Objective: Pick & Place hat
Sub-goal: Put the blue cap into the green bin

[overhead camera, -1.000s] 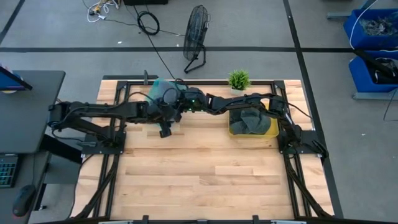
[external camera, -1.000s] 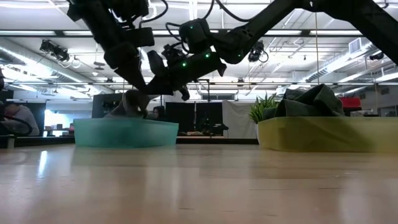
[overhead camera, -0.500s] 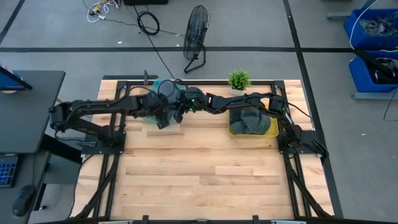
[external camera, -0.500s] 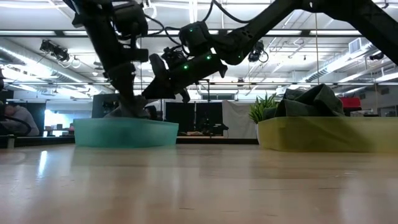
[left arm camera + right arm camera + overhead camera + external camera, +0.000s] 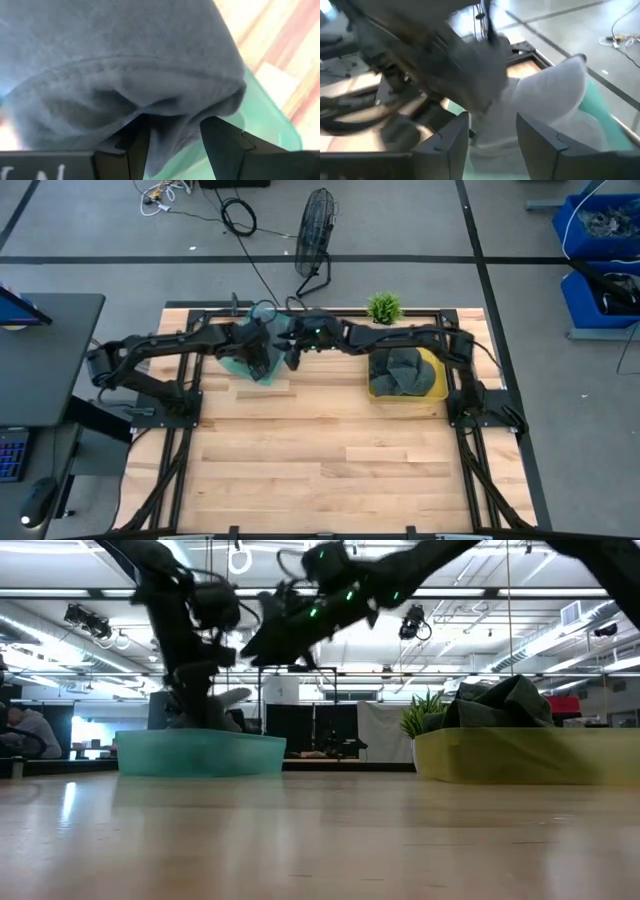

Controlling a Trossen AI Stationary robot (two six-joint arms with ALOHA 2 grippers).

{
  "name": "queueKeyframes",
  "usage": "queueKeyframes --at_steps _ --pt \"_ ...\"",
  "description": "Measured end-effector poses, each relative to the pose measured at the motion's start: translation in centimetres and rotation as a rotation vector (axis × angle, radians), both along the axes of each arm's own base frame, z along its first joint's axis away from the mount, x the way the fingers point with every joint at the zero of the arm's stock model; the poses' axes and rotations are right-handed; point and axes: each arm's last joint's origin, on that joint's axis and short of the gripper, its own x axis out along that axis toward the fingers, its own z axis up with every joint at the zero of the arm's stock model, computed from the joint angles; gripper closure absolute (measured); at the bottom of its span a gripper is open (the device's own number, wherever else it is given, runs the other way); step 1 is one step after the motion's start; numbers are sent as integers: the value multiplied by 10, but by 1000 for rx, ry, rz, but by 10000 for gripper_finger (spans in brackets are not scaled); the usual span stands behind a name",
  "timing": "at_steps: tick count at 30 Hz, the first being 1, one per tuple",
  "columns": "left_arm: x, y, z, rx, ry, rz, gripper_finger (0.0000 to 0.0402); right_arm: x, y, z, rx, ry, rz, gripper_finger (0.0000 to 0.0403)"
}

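A grey hat lies in the teal bin at the table's far edge, left of the middle. My left gripper is open and points steeply down into the bin, with a fold of the hat's edge between its fingers. My right gripper is open. It hangs above the bin's right side, clear of the hat, with nothing between its fingers. My left gripper comes at the hat from above, slanting down, with its open fingers on either side of a hanging fold at the hat's edge. Whether the fingers touch the cloth I cannot tell. The hat rests in the teal bin.
A yellow bin with dark hats piled in it stands at the far right. A small potted plant stands at the far edge between the two bins. The two arms meet closely over the teal bin. Bare wood lies toward the near edge.
My left gripper has swung from the bin's near side toward the far edge and sunk into the teal bin, onto the hat. My right gripper has risen from the bin. The hat has stayed in the bin.
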Motion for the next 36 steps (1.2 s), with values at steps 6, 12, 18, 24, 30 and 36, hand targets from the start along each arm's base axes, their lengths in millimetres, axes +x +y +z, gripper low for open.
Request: queueKeyframes --at_steps 6,12,18,24,30,36 --pt "21 4 -30 -54 42 -137 225 -35 11 57 -72 58 30 249" --pt "21 -10 -27 -71 72 -180 225 -75 24 105 -146 97 47 269" --pt "1 -33 5 -84 39 -167 225 -108 31 135 -181 123 30 281" --pt "-15 -45 48 110 -161 -137 225 -118 37 139 -170 158 43 290" --pt "-11 -23 61 299 -260 -59 225 -121 39 132 -150 231 35 322" --pt "3 11 25 231 -141 11 225 -141 40 142 -170 294 -68 389"
